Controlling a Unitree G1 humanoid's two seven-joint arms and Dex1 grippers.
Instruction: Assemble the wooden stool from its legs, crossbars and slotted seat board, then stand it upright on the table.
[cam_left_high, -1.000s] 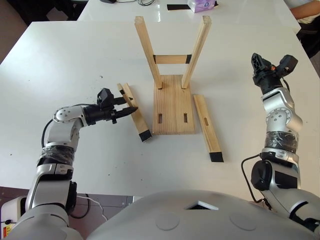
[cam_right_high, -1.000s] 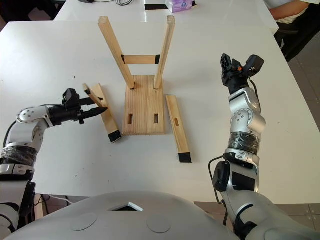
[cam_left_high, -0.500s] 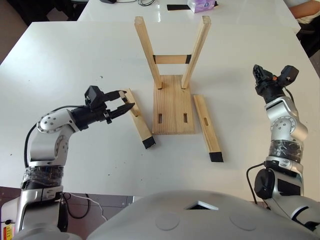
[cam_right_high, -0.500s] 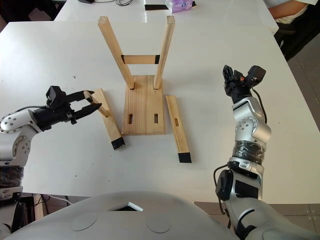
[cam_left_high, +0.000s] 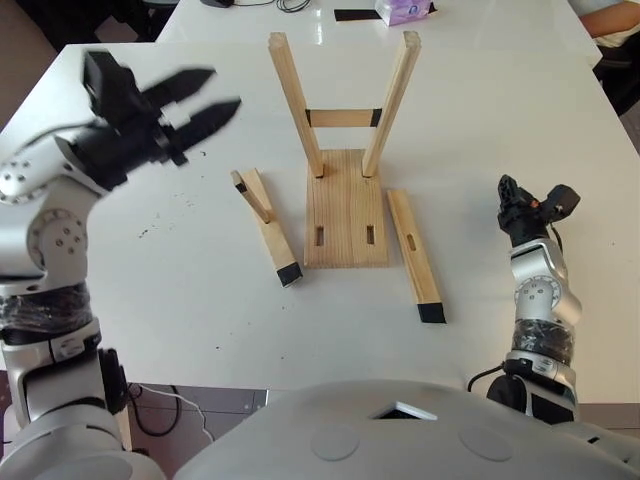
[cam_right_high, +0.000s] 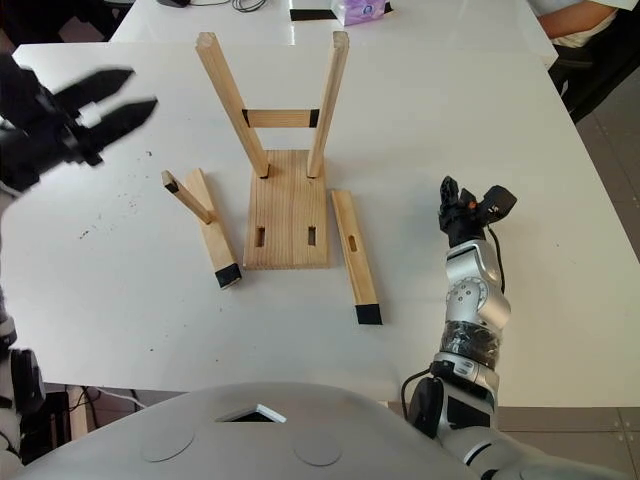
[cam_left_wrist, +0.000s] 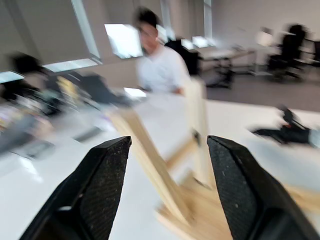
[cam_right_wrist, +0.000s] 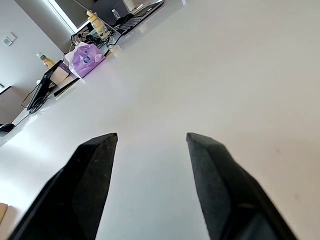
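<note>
Slotted wooden seat board (cam_left_high: 346, 235), squared legs (cam_left_high: 295, 100) standing, left gripper (cam_left_high: 222, 90) and right gripper (cam_right_wrist: 151, 142) spread (empty)

The pale slotted seat board (cam_left_high: 346, 212) at frame centre is bare, matt, grained wood. The white table (cam_left_high: 180, 300) is smooth and faintly glossy; the black left gripper (cam_left_wrist: 169, 145) looks matt and finely rough.

Left gripper (cam_left_high: 225, 88) (held high) is blurred.

I can read no text, label, number or sign from here. The print on the purple tissue box (cam_right_wrist: 84, 56) is too small for me to make out.
</note>
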